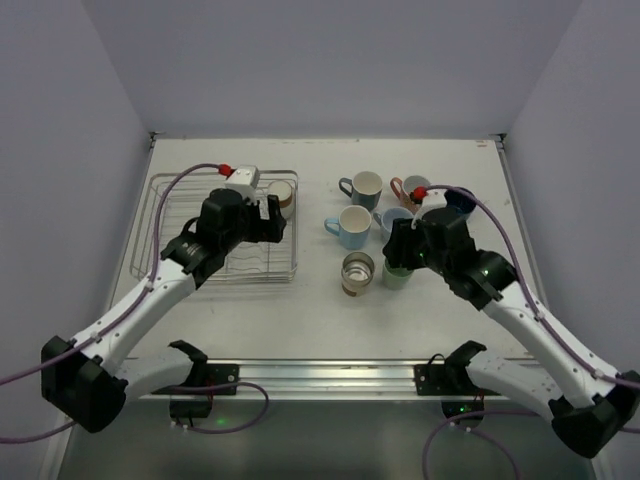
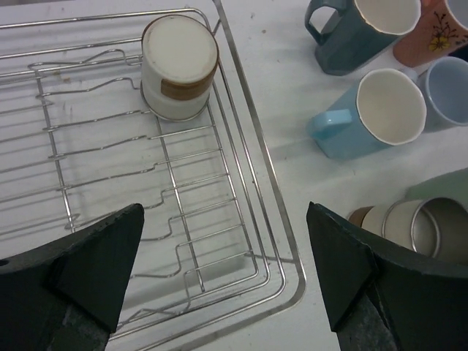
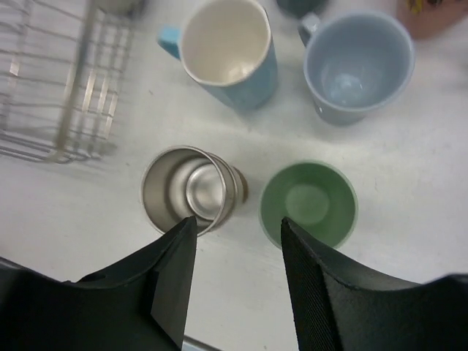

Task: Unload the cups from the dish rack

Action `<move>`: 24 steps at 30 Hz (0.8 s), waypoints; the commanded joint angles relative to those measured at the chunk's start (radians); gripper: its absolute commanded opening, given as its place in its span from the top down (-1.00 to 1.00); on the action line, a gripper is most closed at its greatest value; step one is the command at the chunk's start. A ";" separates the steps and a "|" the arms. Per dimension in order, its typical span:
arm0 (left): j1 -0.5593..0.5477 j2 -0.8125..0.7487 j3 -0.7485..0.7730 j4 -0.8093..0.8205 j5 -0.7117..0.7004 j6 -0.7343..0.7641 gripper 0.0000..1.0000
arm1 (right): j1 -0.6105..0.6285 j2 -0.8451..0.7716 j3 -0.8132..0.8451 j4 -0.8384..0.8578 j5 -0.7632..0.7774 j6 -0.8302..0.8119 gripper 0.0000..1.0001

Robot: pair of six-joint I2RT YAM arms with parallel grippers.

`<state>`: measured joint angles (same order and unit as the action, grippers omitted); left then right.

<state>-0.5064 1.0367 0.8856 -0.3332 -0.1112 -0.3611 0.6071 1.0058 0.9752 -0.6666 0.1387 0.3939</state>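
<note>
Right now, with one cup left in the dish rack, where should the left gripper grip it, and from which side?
Probably grip the beige cup across its side wall, coming from above with the open left gripper. It stands upside down, base up, handleless, in the far right corner of the dish rack.

The left arm (image 1: 140,300) rose from its base at the near edge and bent inward, with its wrist over the rack (image 1: 172,205). The left gripper (image 1: 274,216) hung above the rack's near right part, tilted downward. Its jaws were spread wide with nothing between them, and its dark fingers (image 2: 95,267) filled the lower corners of the wrist view. The right arm (image 1: 530,320) stretched from its base up and to the left, ending well right of the rack. The right gripper (image 1: 400,243) pointed downward, its jaws parted and empty.
</note>
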 commanded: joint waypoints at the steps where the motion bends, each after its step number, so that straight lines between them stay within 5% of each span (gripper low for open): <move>1: 0.003 0.168 0.091 0.135 -0.017 -0.029 -0.91 | -0.004 -0.176 -0.087 0.174 -0.052 0.016 -0.04; 7: 0.038 0.442 0.263 0.180 -0.080 -0.016 -0.87 | -0.003 -0.370 -0.220 0.285 -0.114 0.049 -0.03; 15: 0.080 0.702 0.498 0.117 -0.082 0.043 -0.71 | -0.003 -0.440 -0.297 0.354 -0.133 0.068 -0.01; 24: 0.081 0.813 0.573 0.068 -0.154 0.090 -0.63 | -0.004 -0.452 -0.308 0.378 -0.172 0.066 0.00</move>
<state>-0.4301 1.8355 1.4082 -0.2436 -0.2081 -0.3050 0.6075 0.5556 0.6781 -0.3454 -0.0040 0.4522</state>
